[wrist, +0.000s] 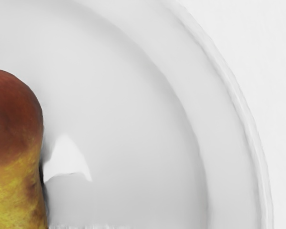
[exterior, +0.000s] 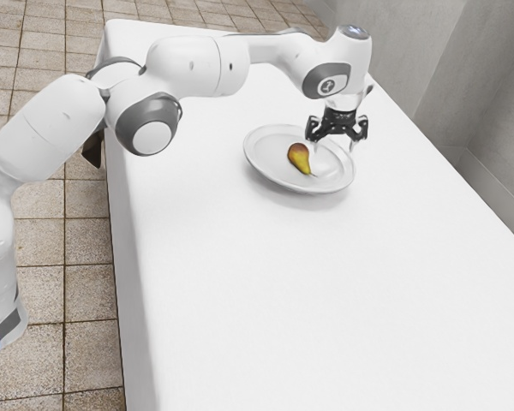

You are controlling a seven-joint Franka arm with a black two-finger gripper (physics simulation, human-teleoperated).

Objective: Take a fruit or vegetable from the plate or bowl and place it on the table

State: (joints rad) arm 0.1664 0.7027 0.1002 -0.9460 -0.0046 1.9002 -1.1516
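My gripper point(exterior: 335, 147) hangs with its fingers apart over the right part of the white plate point(exterior: 265, 151) in the exterior view, nothing between them. A red-and-yellow pear point(exterior: 299, 157) lies on the plate, just to the exterior view's left of the gripper and apart from it. In the wrist view the pear point(wrist: 12, 143) is partly cut off by the picture's edge, its reddish end and yellow body showing against the plate point(wrist: 133, 119).
The plate rests on a long table with a white top point(exterior: 308, 291). Beyond the table's far side, toward the exterior view's right, stands a grey wall point(exterior: 488, 94). Tiled floor point(exterior: 43, 223) lies along the exterior view's left.
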